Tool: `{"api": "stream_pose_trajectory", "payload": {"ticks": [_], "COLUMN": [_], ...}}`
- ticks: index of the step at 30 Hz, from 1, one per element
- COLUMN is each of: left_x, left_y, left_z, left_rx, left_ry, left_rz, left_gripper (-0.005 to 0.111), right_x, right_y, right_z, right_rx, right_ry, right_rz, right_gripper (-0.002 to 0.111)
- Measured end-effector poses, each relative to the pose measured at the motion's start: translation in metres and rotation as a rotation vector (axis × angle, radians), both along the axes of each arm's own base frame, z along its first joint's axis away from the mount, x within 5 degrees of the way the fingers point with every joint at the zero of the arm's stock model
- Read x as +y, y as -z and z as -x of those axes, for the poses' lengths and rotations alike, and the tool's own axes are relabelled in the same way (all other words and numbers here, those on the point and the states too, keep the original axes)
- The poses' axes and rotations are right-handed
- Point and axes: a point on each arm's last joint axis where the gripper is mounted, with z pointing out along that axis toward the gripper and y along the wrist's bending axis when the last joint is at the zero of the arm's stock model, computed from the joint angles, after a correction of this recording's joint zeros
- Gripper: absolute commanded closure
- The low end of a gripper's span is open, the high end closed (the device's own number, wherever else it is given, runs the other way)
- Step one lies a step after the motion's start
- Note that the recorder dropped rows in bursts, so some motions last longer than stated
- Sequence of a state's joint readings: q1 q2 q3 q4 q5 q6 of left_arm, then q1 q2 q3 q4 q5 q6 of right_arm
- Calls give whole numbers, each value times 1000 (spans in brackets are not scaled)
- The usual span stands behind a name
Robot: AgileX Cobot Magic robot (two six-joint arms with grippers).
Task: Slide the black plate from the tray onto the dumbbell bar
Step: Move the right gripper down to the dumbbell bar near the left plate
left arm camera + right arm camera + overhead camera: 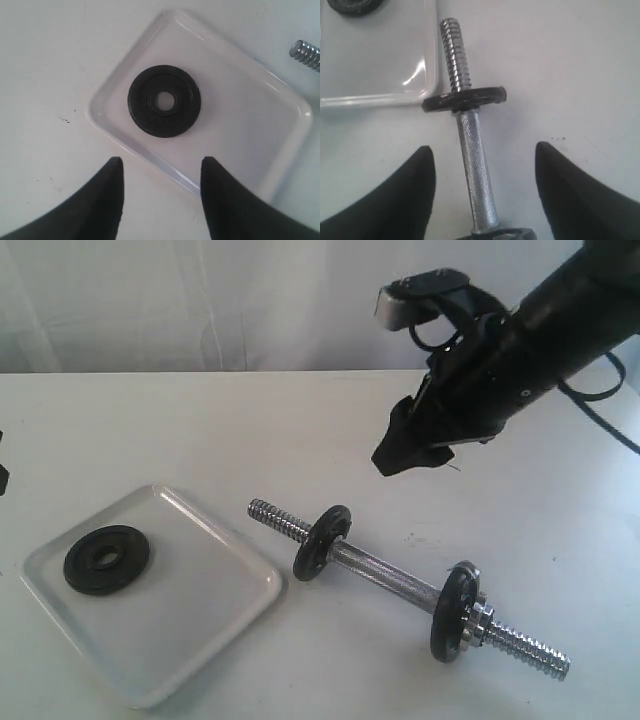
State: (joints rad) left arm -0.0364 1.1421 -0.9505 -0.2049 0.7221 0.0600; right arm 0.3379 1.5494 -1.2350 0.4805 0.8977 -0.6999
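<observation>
Showing one white table (300, 420) with one tray (190, 590), one dumbbell bar (385, 575) and three black discs. The tray sits at the near left. One disc, the black plate (125, 562), lies flat inside the tray on its left part, apart from the rim. The dumbbell bar lies on the table just right of the tray, running from far left to near right. It carries the other two discs. The left disc (322, 542) is tilted, sits where the left thread meets the knurled middle, and is just beside the tray's right corner. The right disc (455, 610) stands nearly upright, with one chrome collar nut (482, 618) against its right face. Both threaded ends are bare beyond the discs. My left gripper (161, 160) hovers above the near rim of the tray (240, 125), its two fingers spread and holding nothing; the black plate (145, 102) lies beyond the tips. My right gripper (400, 455) hangs in the air above the bar. Its two fingers are also spread and empty, and in the wrist view (481, 150) they frame the knurled middle (475, 165) without touching it.
</observation>
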Motion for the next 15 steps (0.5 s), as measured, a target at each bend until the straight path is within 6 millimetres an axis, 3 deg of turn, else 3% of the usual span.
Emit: {"api": "stream_pose_trajectory", "payload": {"ticks": [5, 10, 15], "left_x": [-1, -1, -2], "left_y": [10, 11, 11], "left_z": [-8, -8, -8], "left_rx": [50, 59, 60], "left_ry": [1, 2, 3], "left_rz": [6, 9, 9], "left_gripper": [54, 54, 54], "right_x": [27, 56, 63], "right_y": [31, 66, 84], "right_z": [-16, -23, -27], "right_rx": [174, 175, 185], "right_ry": [-80, -151, -158], "right_rz": [135, 230, 243], "right_gripper": [53, 53, 53]}}
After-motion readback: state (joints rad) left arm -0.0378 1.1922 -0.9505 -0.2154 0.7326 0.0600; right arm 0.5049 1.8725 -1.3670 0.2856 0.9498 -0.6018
